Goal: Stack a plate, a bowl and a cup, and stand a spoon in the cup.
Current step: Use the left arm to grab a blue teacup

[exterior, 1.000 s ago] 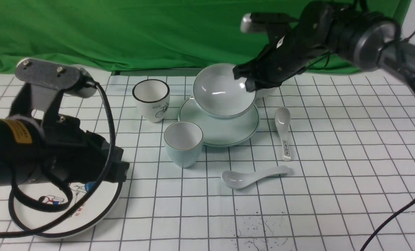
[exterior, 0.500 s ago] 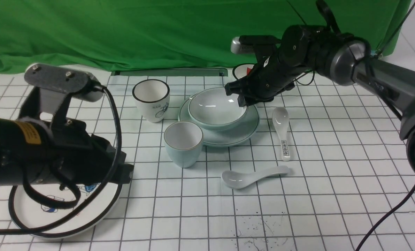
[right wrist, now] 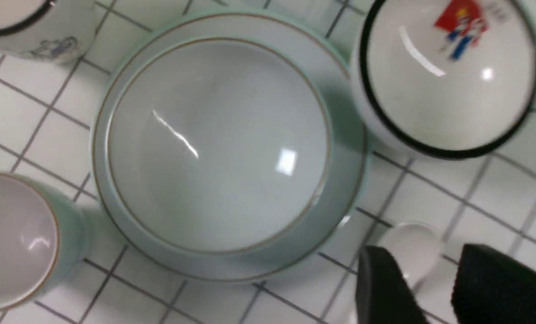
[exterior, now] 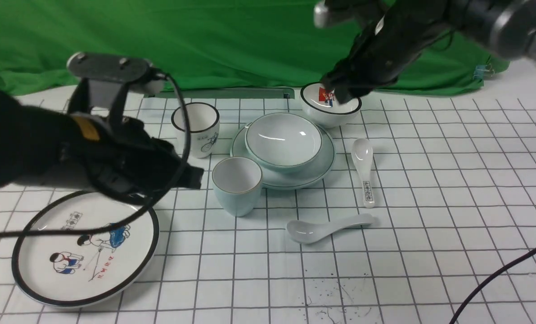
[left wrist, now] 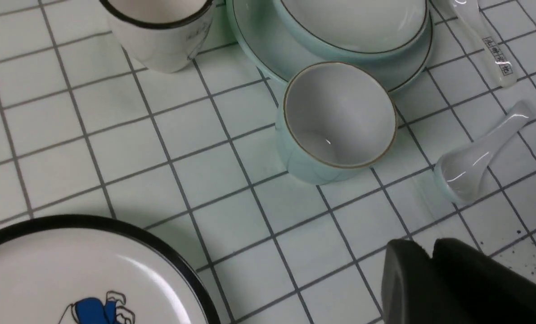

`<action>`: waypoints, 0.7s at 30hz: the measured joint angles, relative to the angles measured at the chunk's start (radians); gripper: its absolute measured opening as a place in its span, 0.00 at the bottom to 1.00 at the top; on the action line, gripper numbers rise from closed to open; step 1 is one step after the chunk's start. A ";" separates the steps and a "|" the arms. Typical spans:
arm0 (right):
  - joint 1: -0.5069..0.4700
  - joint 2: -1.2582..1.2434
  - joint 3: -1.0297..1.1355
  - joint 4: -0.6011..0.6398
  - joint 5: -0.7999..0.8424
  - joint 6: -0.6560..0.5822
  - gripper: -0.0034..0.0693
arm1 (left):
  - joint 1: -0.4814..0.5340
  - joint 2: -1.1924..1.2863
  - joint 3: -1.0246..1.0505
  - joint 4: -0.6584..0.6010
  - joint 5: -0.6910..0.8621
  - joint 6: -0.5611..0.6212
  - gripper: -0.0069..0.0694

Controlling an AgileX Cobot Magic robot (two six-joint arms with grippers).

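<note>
Green backdrop [exterior: 182, 40] behind, white gridded table [exterior: 430, 225] in front. R gripper [right wrist: 425, 270]: jaws apart, nothing between them, up over the red-picture white bowl [exterior: 331, 105], behind the stack. L gripper [left wrist: 430, 245]: pads nearly together, thin seam only, holding nothing; I can't tell if fully closed. It sits high, just left of the cup [exterior: 237, 184], tips aimed at it.

Bowl [exterior: 283, 140] rests in the plate [exterior: 322, 168]. Cup is upright on the table, just beside the plate's near-left rim. Spoon [exterior: 326, 227] lies flat nearer me, right of the cup, scoop left, handle right.

Lettered spoon [exterior: 366, 173] lies right of the plate, bicycle cup [exterior: 195, 128] behind the cup, cartoon plate [exterior: 38, 288] near-left. Bare grid on the right side and near edge.
</note>
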 joint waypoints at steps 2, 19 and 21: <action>0.000 -0.102 0.028 -0.025 0.013 -0.002 0.39 | 0.000 0.069 -0.065 0.027 0.039 -0.003 0.30; 0.000 -0.763 1.105 -0.055 -0.304 -0.003 0.38 | 0.000 0.555 -0.473 0.168 0.242 -0.021 0.59; 0.000 -0.800 1.215 -0.055 -0.409 -0.004 0.38 | 0.000 0.589 -0.483 0.172 0.229 -0.021 0.44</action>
